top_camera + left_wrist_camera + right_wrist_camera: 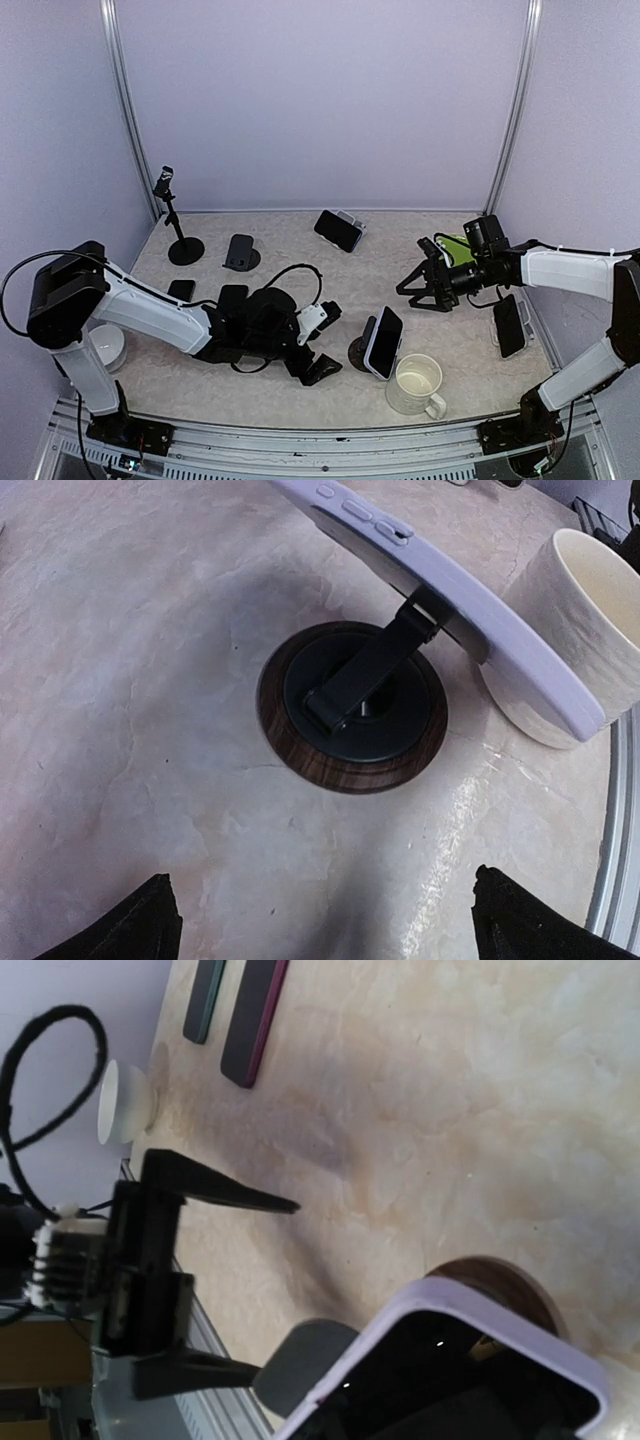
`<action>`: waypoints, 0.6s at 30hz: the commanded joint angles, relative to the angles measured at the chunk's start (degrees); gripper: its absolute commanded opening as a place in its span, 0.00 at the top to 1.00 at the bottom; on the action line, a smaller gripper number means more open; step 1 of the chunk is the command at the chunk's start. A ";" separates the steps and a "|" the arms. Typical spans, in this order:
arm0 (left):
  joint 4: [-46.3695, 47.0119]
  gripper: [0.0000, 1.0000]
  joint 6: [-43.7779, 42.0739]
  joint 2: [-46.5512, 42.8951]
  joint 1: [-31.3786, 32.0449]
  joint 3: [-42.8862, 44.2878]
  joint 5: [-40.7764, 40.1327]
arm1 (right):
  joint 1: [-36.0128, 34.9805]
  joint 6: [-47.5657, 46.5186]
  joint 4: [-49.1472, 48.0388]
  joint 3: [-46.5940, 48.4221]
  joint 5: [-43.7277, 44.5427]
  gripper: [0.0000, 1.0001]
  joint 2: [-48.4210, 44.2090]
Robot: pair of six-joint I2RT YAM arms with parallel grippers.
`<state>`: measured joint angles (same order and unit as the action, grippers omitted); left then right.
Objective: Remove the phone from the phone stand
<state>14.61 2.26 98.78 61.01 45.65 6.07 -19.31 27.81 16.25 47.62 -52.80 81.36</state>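
Two arms reach over the table [285, 235]. Your left gripper [328, 342] lies low, just left of the stand [360, 353], its jaws spread wide and empty, facing the stand's base. Your right gripper [415, 298] hangs behind and to the right of the phone [384, 342], also wide open and holding nothing. The mug [415, 385] stands at the front, just beside the phone. The phone, in a pale case, leans tilted on the stand between your grippers; neither touches it. The stand is a round, wood-rimmed base with a black arm at the phone's back.
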 commanded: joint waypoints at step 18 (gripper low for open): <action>16.72 0.01 -4.37 18.96 4.83 7.01 -10.80 | 4.87 0.31 1.11 0.43 -3.67 0.05 -0.33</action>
<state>29.85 -1.37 114.61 65.47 50.17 -2.26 -16.14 28.21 16.88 47.62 -54.33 81.19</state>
